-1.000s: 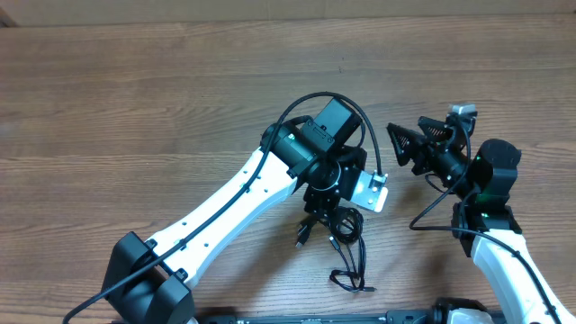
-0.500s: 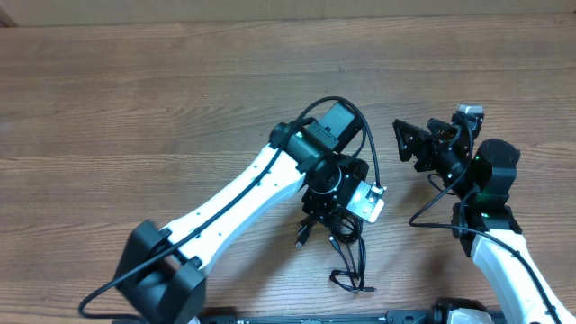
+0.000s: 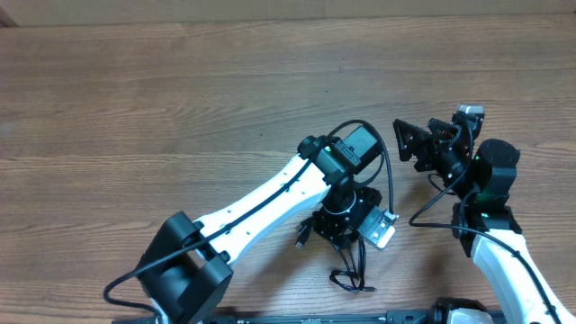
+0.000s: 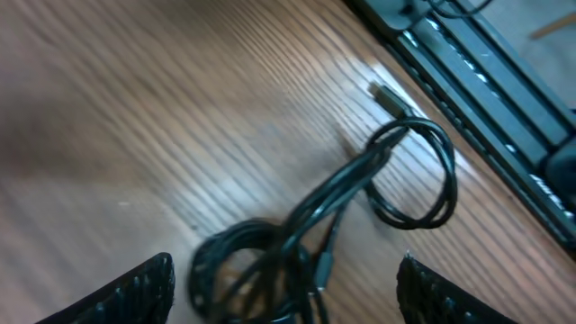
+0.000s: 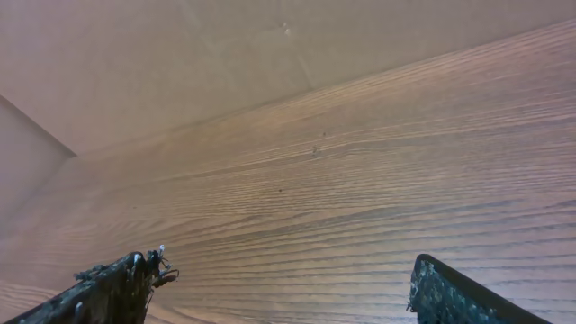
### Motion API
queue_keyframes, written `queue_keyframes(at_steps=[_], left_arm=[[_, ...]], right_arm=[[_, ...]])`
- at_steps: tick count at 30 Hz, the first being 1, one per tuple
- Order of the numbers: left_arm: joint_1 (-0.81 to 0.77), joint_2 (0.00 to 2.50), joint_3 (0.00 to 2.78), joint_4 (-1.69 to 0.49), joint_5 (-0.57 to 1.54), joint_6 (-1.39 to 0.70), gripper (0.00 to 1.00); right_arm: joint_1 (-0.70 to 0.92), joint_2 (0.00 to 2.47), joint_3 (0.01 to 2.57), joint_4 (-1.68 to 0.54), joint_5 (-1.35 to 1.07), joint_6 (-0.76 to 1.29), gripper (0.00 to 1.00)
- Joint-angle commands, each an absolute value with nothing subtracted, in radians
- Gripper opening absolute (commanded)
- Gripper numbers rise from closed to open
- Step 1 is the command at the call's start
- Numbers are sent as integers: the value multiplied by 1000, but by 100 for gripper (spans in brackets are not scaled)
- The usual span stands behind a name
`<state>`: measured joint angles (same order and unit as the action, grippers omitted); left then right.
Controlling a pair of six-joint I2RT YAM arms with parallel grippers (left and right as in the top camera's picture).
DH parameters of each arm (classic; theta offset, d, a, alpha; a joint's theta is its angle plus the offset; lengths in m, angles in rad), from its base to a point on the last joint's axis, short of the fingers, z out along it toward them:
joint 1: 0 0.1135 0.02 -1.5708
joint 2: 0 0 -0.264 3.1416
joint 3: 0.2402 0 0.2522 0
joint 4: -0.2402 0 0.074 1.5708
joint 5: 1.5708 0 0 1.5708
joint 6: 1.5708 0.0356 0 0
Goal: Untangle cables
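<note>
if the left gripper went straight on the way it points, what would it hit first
Probably the cables bunched straight ahead of the open left gripper, then the table beneath; depth is unclear.

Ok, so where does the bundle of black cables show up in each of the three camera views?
Overhead: the cables lie at the bottom, a little right of centre, near the table's front edge.
Left wrist: centre and lower middle of the picture, looped on the wood.
Right wrist: not in it; only bare wood and a wall.
Shared landmark: the wood-grain table, seen in all three views.
</note>
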<state>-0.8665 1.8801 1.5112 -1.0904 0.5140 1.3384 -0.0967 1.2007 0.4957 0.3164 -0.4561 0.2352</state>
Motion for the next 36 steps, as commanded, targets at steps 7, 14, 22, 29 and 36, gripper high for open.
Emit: queue_keyframes(at_steps=[7, 14, 22, 29, 36], left_arm=[[-867, 1938, 1507, -1115, 568, 1392, 80], [-869, 2004, 1507, -1118, 543, 1391, 71], [-869, 2020, 1507, -1118, 535, 1392, 36], [-867, 2019, 1507, -1126, 484, 1391, 4], [-809, 2004, 1508, -1156, 438, 1376, 4]], right_arm=[[-94, 1197, 512, 319, -445, 239, 90], [-94, 1197, 512, 319, -446, 239, 91], [-94, 1197, 512, 319, -446, 239, 91], [-94, 1197, 512, 319, -446, 239, 91], [-94, 1197, 512, 319, -446, 239, 91]])
